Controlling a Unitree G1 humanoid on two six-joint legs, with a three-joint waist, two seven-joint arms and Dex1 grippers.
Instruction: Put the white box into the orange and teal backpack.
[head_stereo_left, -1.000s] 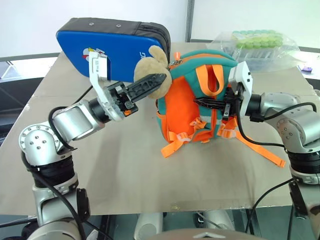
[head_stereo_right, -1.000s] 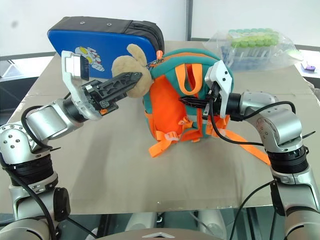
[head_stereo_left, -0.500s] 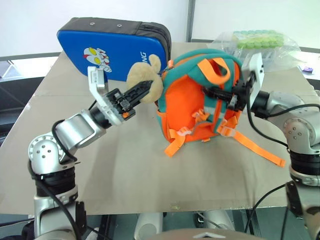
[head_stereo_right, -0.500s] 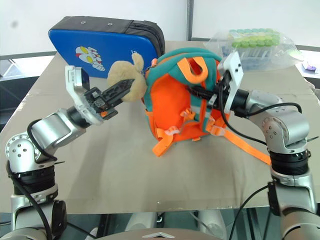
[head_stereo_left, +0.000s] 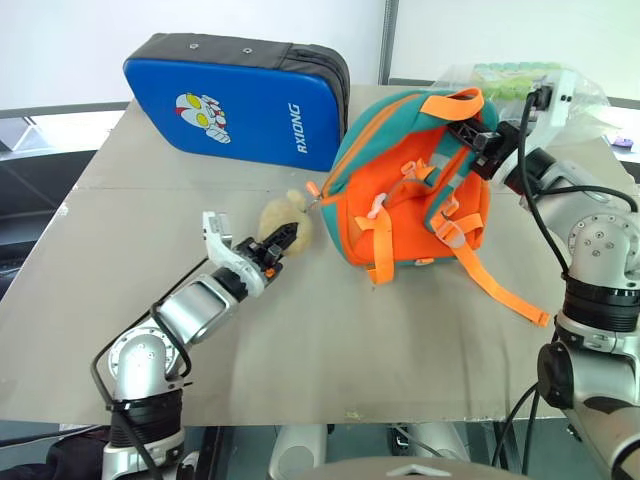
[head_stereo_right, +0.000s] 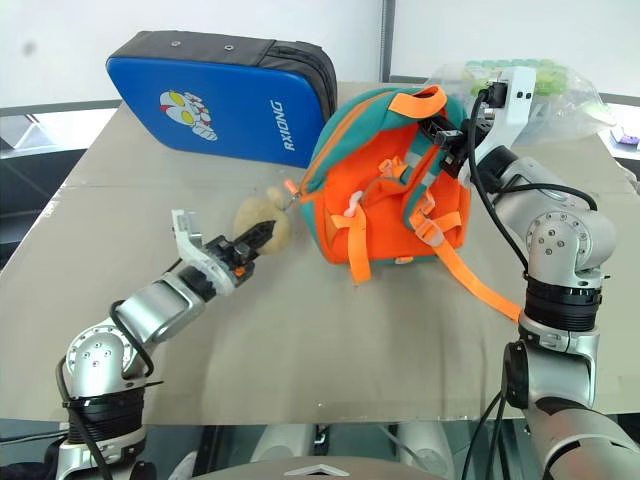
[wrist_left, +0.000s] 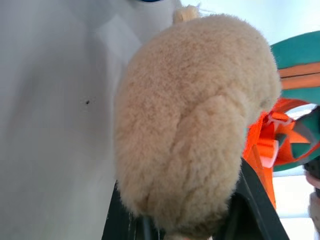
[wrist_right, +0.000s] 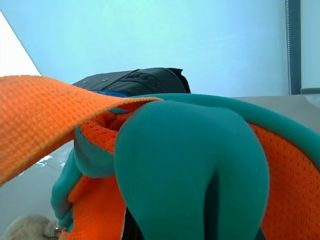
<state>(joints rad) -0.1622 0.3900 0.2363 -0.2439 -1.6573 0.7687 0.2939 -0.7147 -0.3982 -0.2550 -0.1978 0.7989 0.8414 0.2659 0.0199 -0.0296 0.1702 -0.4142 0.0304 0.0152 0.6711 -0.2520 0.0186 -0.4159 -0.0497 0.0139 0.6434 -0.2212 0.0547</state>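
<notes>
While the left hand (head_stereo_left: 281, 240) clamps the plush toy (head_stereo_left: 284, 216), the right hand's (head_stereo_left: 470, 135) fingertips hide in the backpack (head_stereo_left: 400, 195).

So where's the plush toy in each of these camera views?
Left eye: plush toy left of centre, beside the backpack.
Right eye: same spot, left of centre.
Left wrist: fills the middle, between the left gripper's jaws.
Right wrist: bottom left corner, just a tan edge.
Shared landmark: the orange and teal backpack.

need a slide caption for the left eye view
Left gripper shut on the plush toy, right gripper holding the backpack by its top, blue case behind.
</notes>
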